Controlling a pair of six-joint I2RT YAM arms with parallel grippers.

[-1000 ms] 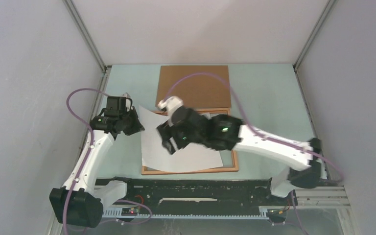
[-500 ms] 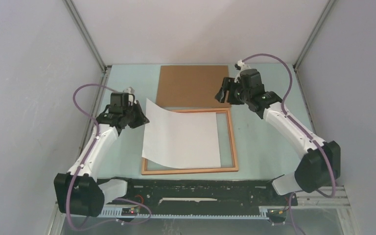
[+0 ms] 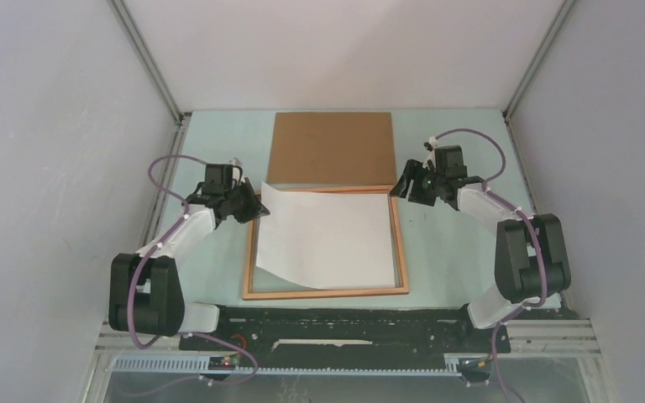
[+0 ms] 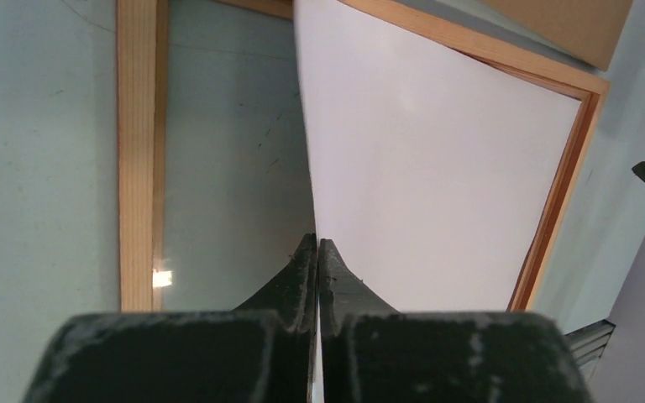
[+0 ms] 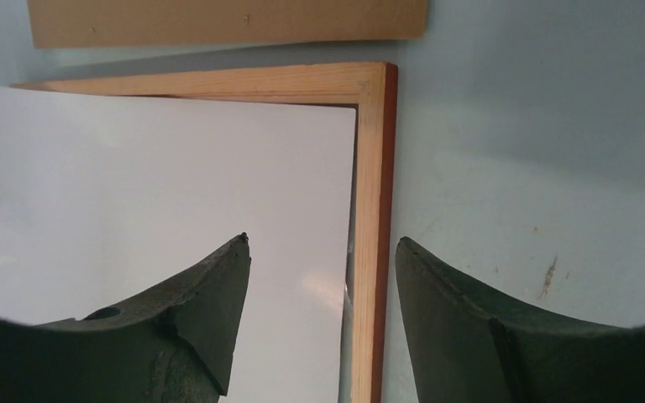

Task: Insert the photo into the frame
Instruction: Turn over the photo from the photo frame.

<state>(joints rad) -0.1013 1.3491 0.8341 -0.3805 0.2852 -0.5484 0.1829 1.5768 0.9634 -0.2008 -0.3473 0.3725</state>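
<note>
Photo's left edge in left gripper [image 4: 317,245] (frame [image 3: 323,293] beneath).

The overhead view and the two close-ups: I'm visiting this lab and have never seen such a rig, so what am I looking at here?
The machine is two white arms, a left arm and a right arm, bolted at the table's near edge. The wide picture comes from a fixed camera above and behind them. Each close-up comes from a camera on one wrist. On the table lie a wooden frame, a brown board beyond it, and the photo, white back up, mostly inside the frame. The left end effector is shut on the photo's left edge, holding it slightly raised. The right end effector is open and empty, poised over the frame's right rim near the far corner.
</note>
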